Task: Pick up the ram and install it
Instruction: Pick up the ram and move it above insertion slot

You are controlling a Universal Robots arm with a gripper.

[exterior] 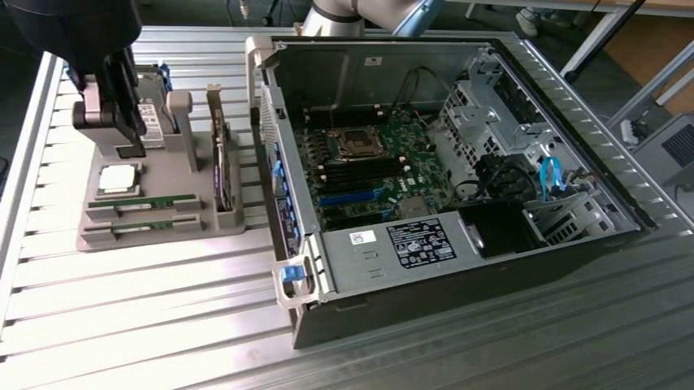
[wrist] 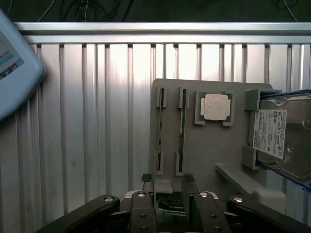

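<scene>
Two ram sticks (exterior: 145, 201) (exterior: 143, 223) lie in slots of the grey holder (exterior: 162, 240) at the exterior view's left. In the wrist view they show edge-on as thin green strips (wrist: 161, 124) (wrist: 181, 124). My gripper (exterior: 130, 149) hangs above the far end of that holder, apart from the sticks. Its fingertips (wrist: 146, 180) stand apart around nothing, so the gripper (wrist: 167, 180) is open. The open computer case (exterior: 607, 236) lies to the exterior view's right, with the motherboard's memory slots (exterior: 353, 172) bare.
On the holder (wrist: 204, 145) also sit a square silver processor (exterior: 117, 180) (wrist: 214, 107) and a hard drive (exterior: 223, 175) (wrist: 281, 138) lying flat. The table is ribbed aluminium (exterior: 141, 317). A pale blue-grey device (wrist: 12, 68) lies at one edge.
</scene>
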